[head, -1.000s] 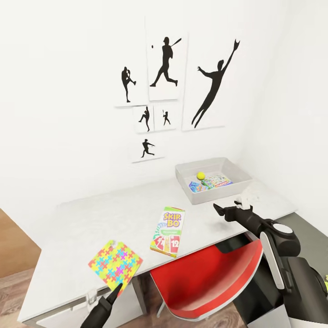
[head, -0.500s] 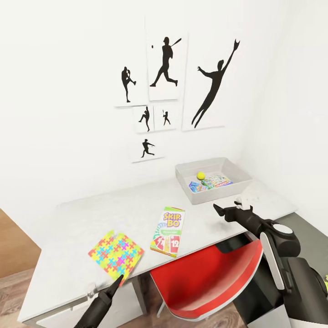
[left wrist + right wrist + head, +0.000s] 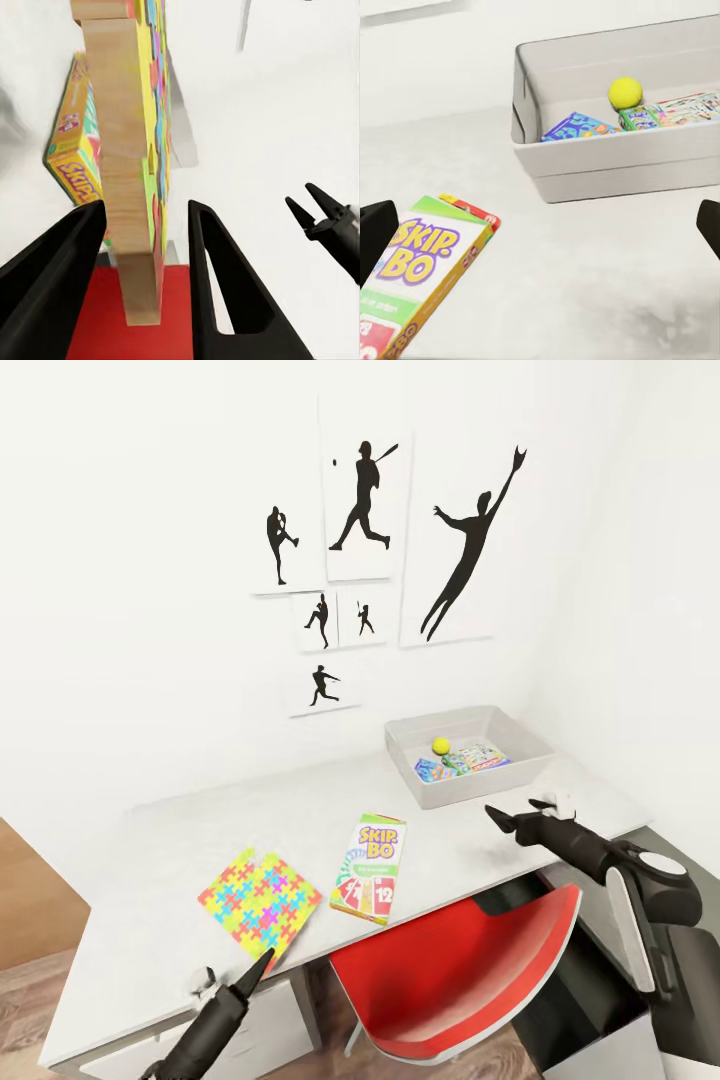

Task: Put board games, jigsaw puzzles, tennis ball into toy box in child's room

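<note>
White walls with black athlete silhouettes up top, and the long white table [image 3: 200, 830] runs across the middle of the head view. The toy box [image 3: 405, 745] sits center-right and already has the tennis ball [image 3: 440, 744] plus a blue board game [image 3: 430, 768] and a green-edged one [image 3: 476, 757] inside. So that part looks done. Still out: the SKIP BO box [image 3: 370, 868] at center and one jigsaw puzzle [image 3: 260, 895] to its left. The left gripper [image 3: 262, 966] is at bottom left, right at the puzzle's near edge; the right gripper [image 3: 497, 816] hovers right of center over bare table.

Left wrist view: fingers spread, holding the puzzle by its edge [image 3: 135, 187], lifted off the table, SKIP BO box [image 3: 71, 150] behind at the left.

Right wrist view: jaws wide apart at both lower corners, holding nothing, the toy box [image 3: 585, 161] at upper right, SKIP BO [image 3: 420, 262] lower left.

Roughly half done, I'd say.
</note>
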`<state>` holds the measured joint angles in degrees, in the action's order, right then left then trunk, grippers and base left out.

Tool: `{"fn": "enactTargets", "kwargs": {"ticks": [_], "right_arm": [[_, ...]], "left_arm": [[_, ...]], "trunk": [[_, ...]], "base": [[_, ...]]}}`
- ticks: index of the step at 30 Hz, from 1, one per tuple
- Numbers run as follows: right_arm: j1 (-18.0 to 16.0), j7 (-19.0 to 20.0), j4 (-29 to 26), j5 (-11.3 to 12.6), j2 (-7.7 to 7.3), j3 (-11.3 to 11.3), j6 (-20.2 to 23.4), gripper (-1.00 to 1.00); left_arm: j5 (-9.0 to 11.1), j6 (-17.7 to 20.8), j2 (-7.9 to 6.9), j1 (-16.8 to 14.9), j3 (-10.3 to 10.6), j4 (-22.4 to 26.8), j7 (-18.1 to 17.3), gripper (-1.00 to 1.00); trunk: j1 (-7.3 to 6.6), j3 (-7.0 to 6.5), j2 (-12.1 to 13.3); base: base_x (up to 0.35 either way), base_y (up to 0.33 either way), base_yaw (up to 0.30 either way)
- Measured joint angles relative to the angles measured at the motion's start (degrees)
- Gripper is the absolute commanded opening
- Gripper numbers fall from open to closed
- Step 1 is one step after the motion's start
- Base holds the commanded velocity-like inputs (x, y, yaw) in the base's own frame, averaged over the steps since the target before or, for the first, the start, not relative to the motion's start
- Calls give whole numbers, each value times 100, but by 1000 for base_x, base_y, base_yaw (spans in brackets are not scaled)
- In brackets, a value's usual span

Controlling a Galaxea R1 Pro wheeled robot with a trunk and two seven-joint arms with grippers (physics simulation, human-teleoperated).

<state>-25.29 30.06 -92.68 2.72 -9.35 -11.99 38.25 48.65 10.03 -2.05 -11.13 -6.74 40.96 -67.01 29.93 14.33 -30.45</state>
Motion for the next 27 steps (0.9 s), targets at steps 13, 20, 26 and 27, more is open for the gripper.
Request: {"fn": "enactTargets", "kwargs": {"ticks": [13, 20, 26, 27], "right_arm": [[-34, 556, -1, 8, -425, -1044, -12, 100], [-38, 559, -2, 7, -455, -1126, 4, 100], [-94, 560, -2, 8, -461, -1255, 29, 100], [-106, 560, -2, 8, -462, -1271, 36, 100]], "left_arm": [[50, 1643, 31, 942, 425, 4479, 3263, -100], [53, 1879, 43, 892, 427, 4690, 3430, -100], [53, 2097, 161, 769, 426, 4841, 3653, -100], [69, 2186, 197, 636, 467, 4861, 3714, -100]], "trunk": [[0, 0, 0], [0, 0, 1], [0, 0, 1], [0, -1, 1]], "base": [[0, 0, -19], [0, 0, -240], [0, 0, -286], [0, 0, -291]]}}
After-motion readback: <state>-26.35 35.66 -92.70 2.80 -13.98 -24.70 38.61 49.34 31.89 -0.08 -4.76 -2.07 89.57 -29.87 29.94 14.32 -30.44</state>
